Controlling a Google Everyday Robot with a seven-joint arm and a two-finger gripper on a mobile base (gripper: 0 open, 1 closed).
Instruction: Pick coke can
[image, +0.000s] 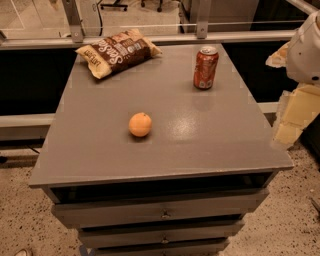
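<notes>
Coke can (206, 67): standing upright on the far right part of the grey table top, silver top facing up, nothing touching it
Gripper (293, 113): hanging beside the right edge of the table, well apart from the can; it is possibly the pale blocky shape low at the right side of the view, and whether it is released or clenched I cannot tell
Arm (306, 49): showing as a white rounded body at the upper right edge of the view
Orange (140, 124): lying near the middle of the table, nearer to the front than the can and apart from it
Chip bag (118, 52): lying flat at the far left corner, turned at an angle
Table (100, 150): carrying these three things, with drawers (162, 214) sitting stacked below its front edge
</notes>
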